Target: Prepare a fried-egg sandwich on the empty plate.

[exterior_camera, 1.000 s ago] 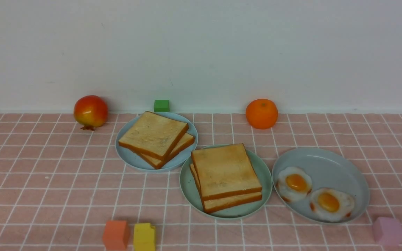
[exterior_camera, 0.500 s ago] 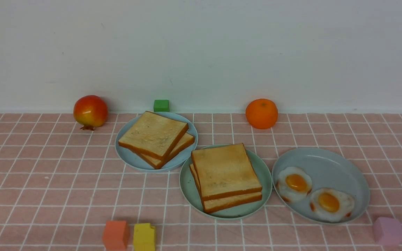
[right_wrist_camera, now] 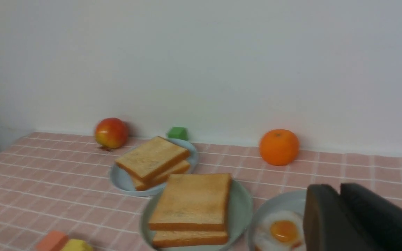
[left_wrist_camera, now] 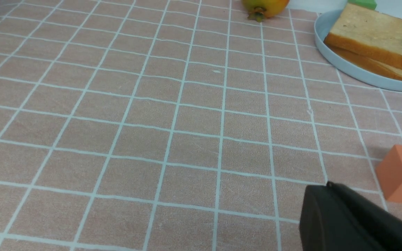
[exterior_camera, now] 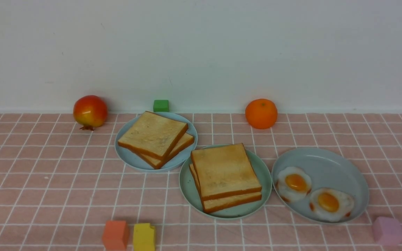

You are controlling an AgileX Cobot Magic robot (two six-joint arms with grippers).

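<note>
While the left gripper [left_wrist_camera: 326, 186] is clenched on nothing, the right one [right_wrist_camera: 339, 188] has its tips slightly parted, with nothing between them. On the checked tablecloth [exterior_camera: 65, 181], the mint-green plate [exterior_camera: 265, 195] sits about midway between the side edges, bearing two stacked toast slices [exterior_camera: 225, 170]; I can't tell what's between them. The oval plate [exterior_camera: 340, 167] is just beside it, towards the right edge, with two fried eggs [exterior_camera: 296, 182] [exterior_camera: 328, 202] near its rim closest to the robot. Towards the far-left corner from the mint plate, a blue round plate [exterior_camera: 131, 162] carries two more toast slices [exterior_camera: 154, 134], overlapping askew. Along the far edge are a red-yellow fruit [exterior_camera: 90, 111], a green block [exterior_camera: 161, 105] and an orange [exterior_camera: 261, 113]. Closer to the robot I see an orange block [exterior_camera: 115, 235] near a yellow one [exterior_camera: 144, 237], and a pink block [exterior_camera: 387, 230] towards the right edge.
</note>
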